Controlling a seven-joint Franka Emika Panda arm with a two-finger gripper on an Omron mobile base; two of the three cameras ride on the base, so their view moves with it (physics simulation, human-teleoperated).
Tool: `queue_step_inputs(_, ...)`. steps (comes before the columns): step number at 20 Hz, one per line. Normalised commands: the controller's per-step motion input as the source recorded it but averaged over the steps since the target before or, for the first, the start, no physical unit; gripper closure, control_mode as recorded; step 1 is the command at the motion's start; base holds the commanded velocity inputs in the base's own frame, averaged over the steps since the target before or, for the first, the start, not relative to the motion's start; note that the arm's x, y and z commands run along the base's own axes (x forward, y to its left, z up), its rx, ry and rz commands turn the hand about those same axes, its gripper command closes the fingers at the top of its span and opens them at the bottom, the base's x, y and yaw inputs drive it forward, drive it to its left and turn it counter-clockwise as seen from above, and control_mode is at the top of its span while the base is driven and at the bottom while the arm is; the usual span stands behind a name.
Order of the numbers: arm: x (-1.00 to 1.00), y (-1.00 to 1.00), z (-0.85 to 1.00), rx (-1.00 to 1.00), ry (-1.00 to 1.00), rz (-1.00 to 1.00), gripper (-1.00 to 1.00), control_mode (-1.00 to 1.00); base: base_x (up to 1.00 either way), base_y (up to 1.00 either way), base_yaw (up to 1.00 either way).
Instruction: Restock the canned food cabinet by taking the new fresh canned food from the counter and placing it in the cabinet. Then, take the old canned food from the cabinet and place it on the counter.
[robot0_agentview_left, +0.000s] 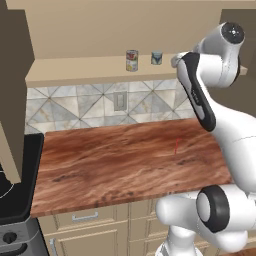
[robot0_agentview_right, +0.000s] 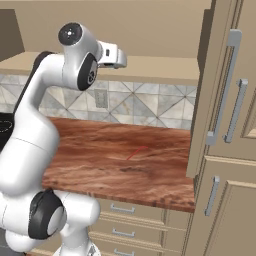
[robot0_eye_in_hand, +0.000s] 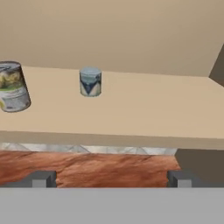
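Already halfway, by the look of it: new fresh canned food (robot0_agentview_left: 132, 60) upright on the shelf board of the cabinet (robot0_agentview_left: 75, 72), left of the old canned food (robot0_agentview_left: 156, 58), both standing apart with bare board between. Same pair in the hand view, yellow-labelled tin (robot0_eye_in_hand: 12, 86) at the left edge and nearer, blue-grey can (robot0_eye_in_hand: 90, 81) farther back toward the cabinet's plain rear wall. Jaws spread wide and holding nothing, tips low in the hand view with the gripper (robot0_eye_in_hand: 111, 178) short of the shelf's front edge, above the reddish-brown surface (robot0_agentview_left: 125, 160). Second step in hand, then: fetching the old can. Next move likely calls for shifting a little left to centre on the squat can, reaching in level over the board, staying clear of the taller tin, and closing around the can's sides before drawing it out and lowering to the surface.
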Motion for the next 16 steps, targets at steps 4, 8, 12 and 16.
queue_step_inputs(4, 0.23, 0.00, -0.01, 0.02, 0.00, -0.02, -1.00, -1.00, 0.00, 0.00, 0.00)
queue_step_inputs(8, 0.28, 0.00, 0.00, 0.06, 0.00, 0.00, -1.00, -1.00, 0.00, 0.00, 0.00)
queue_step_inputs(12, 0.32, 0.00, 0.00, 0.12, 0.00, 0.00, -1.00, -1.00, 0.00, 0.00, 0.00)
queue_step_inputs(16, 0.29, 0.00, -0.07, 0.13, 0.00, 0.00, -1.00, -1.00, 0.00, 0.00, 0.00)
